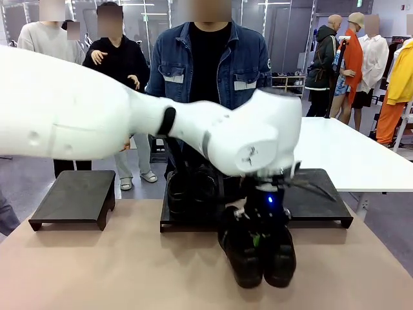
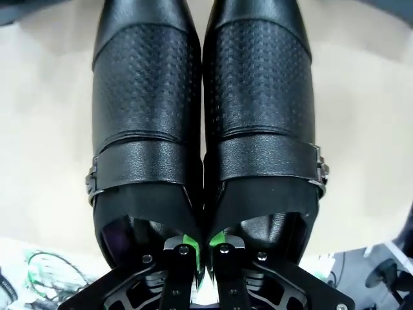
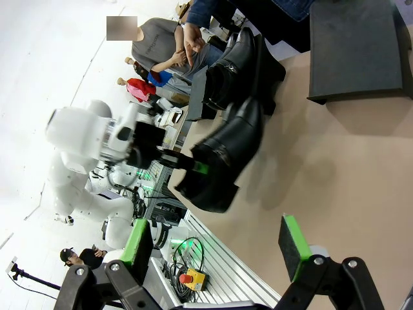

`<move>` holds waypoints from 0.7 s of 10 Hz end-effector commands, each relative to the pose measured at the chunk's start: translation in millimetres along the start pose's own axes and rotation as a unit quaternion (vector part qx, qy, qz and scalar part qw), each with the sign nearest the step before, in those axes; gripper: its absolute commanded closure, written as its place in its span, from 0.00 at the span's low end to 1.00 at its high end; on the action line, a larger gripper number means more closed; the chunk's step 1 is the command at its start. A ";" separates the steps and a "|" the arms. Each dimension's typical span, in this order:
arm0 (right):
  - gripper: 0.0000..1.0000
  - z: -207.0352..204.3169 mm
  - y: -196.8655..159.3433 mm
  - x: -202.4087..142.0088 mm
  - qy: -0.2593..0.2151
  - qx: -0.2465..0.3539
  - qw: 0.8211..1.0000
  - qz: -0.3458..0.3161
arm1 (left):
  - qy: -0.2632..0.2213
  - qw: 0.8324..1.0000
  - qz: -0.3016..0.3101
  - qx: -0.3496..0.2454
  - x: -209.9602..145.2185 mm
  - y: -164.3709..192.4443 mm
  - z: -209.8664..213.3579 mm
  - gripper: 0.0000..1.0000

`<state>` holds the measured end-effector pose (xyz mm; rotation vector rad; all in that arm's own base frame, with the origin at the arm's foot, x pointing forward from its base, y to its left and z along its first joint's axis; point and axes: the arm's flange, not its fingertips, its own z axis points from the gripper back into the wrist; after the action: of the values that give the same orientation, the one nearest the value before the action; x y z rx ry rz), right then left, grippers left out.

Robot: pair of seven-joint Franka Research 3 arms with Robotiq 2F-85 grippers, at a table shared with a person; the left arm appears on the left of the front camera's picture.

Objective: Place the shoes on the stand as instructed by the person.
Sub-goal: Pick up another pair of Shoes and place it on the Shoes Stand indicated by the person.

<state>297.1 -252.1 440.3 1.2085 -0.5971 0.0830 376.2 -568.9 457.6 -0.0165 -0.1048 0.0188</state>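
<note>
A pair of glossy black shoes point(image 1: 259, 257) with buckle straps is held side by side above the tan table, toes away from me, in front of the middle stand point(image 1: 169, 223). My left gripper point(image 1: 261, 239) points straight down at them. In the left wrist view it point(image 2: 203, 248) is shut, pinching the touching inner walls of the shoes point(image 2: 206, 129) at their openings. A second black pair point(image 1: 190, 188) sits on the middle stand. My right gripper point(image 3: 216, 248) hangs open with nothing in it, well off from the held pair point(image 3: 222, 158). The person point(image 1: 206, 61) in a denim jacket stands behind the stands.
A low black stand point(image 1: 74, 197) sits at the left and another point(image 1: 319, 194) at the right, both bare on top. A white table point(image 1: 355, 155) lies behind on the right. My left arm point(image 1: 97, 113) spans the scene from the left. Other people stand farther back.
</note>
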 end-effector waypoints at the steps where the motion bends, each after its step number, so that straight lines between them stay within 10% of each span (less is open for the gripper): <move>1: 0.00 0.6 1.8 -0.6 -0.002 0.003 1.000 0.003 | 0.001 1.000 -0.016 -0.006 -8.7 26.7 26.8 1.00; 7: 0.00 0.6 1.8 -0.6 -0.002 0.003 1.000 0.003 | -0.017 1.000 -0.008 -0.004 -1.5 30.8 50.1 1.00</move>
<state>297.1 -252.1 440.3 1.2085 -0.5971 0.0829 368.2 -537.0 503.2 -0.0205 -0.1346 -0.0020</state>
